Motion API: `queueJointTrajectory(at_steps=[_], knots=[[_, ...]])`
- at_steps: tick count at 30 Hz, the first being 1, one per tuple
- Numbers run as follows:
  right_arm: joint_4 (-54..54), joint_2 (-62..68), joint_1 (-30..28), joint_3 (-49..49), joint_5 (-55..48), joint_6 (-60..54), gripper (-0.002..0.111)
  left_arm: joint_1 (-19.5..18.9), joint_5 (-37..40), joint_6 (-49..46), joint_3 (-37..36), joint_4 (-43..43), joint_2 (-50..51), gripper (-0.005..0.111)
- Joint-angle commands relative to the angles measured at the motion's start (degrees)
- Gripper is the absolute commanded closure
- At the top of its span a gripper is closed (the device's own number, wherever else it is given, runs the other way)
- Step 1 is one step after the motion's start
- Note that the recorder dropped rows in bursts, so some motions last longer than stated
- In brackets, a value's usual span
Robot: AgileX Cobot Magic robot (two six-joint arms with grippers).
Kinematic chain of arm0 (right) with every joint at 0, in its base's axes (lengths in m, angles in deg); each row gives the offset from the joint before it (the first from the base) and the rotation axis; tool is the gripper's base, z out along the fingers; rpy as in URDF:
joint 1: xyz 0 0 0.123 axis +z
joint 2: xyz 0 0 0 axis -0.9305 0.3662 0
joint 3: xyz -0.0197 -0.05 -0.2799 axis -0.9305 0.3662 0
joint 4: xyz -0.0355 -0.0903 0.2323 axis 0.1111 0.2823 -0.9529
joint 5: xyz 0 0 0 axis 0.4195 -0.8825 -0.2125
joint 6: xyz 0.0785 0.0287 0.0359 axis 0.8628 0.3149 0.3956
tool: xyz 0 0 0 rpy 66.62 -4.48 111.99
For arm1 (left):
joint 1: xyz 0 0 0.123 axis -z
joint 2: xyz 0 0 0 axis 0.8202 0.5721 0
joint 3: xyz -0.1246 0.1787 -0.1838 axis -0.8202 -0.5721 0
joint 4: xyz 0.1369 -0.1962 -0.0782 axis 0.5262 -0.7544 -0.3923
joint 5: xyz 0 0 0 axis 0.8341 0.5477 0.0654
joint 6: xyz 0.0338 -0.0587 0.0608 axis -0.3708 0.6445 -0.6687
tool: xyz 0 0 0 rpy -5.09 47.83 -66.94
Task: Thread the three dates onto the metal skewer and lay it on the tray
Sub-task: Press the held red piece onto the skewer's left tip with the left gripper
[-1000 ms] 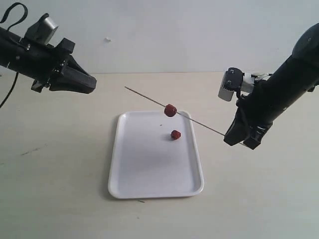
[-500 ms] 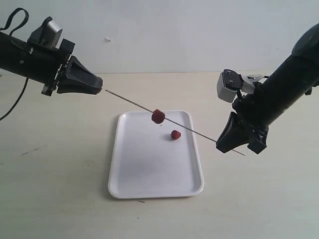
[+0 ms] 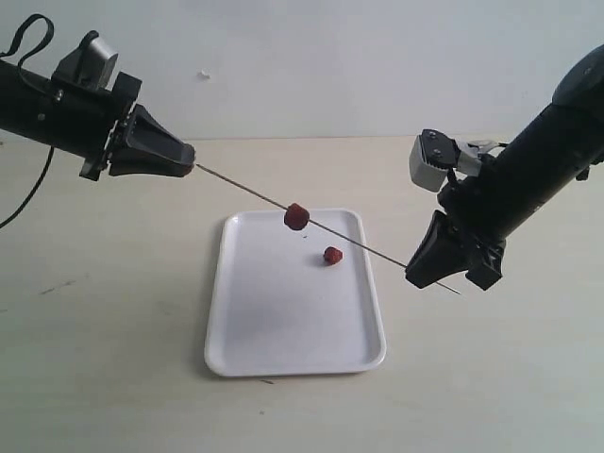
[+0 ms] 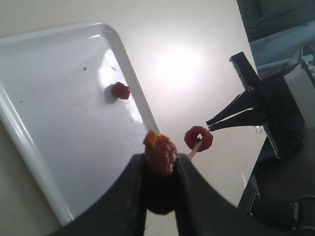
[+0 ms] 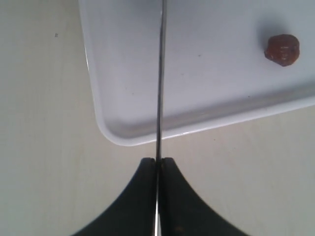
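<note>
Pinching the thin grey metal skewer [image 3: 363, 242], the right claw [image 3: 416, 275] is holding it over the white plastic tray [image 3: 283, 364]; the left claw [image 4: 160, 158] is gripping a wrinkled reddish-brown date [image 4: 158, 150], a second date [image 3: 295, 216] sitting mid-skewer, a third date [image 3: 331, 255] on the tray.

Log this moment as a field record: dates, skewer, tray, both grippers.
left gripper: shut on held date
right gripper: shut on metal skewer
threaded date: on the skewer, between the two grippers
loose date: lying in tray
skewer tip: at the held date; pierced or not, unclear
dates on skewer: one for certain
</note>
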Motion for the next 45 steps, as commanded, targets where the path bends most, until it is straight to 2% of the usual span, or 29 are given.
queueJointTrajectory(at_steps=[1, 45], knots=[[-1.1, 0.0, -0.3, 0.0, -0.4, -1.2, 0.108, -0.1, 0.2, -0.5, 0.0, -1.6, 0.0, 0.097], [-2.2, 0.0, -0.3, 0.0, 2.0, -1.3, 0.108, -0.1, 0.2, -1.3, 0.0, -2.6, 0.0, 0.097]])
